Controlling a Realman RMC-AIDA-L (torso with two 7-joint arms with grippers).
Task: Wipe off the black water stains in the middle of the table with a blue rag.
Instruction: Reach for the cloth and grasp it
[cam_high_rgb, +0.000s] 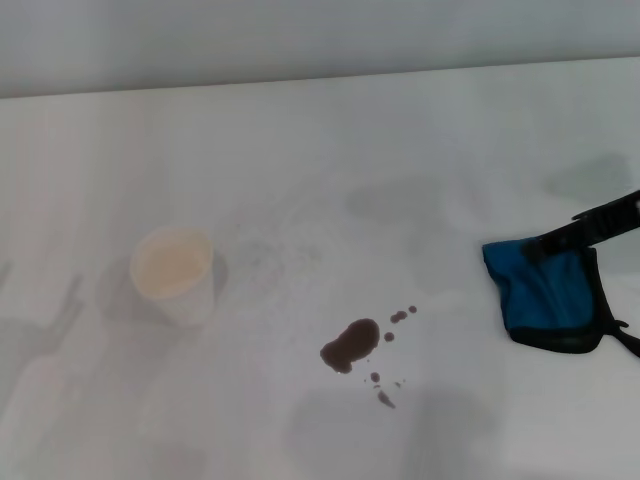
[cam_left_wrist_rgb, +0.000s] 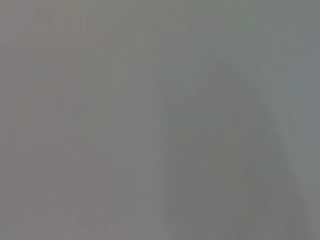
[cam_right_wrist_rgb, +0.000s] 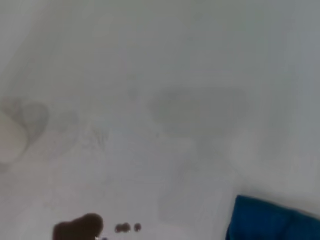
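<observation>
The black water stains (cam_high_rgb: 350, 343) are one dark oblong blotch with several tiny droplets around it, near the middle front of the white table (cam_high_rgb: 320, 160). To the right of them the blue rag (cam_high_rgb: 550, 295) lies crumpled, its black edging and underside showing below. My right gripper (cam_high_rgb: 556, 242) reaches in from the right edge, its black fingers open over the rag's top edge. The right wrist view shows the stains (cam_right_wrist_rgb: 79, 228) and a corner of the rag (cam_right_wrist_rgb: 270, 222), clearly apart. My left gripper is out of view; its wrist view shows only blank grey.
A white paper cup (cam_high_rgb: 172, 272) stands upright on the left part of the table, well left of the stains, and its rim (cam_right_wrist_rgb: 10, 137) shows in the right wrist view. The table's far edge meets a grey wall.
</observation>
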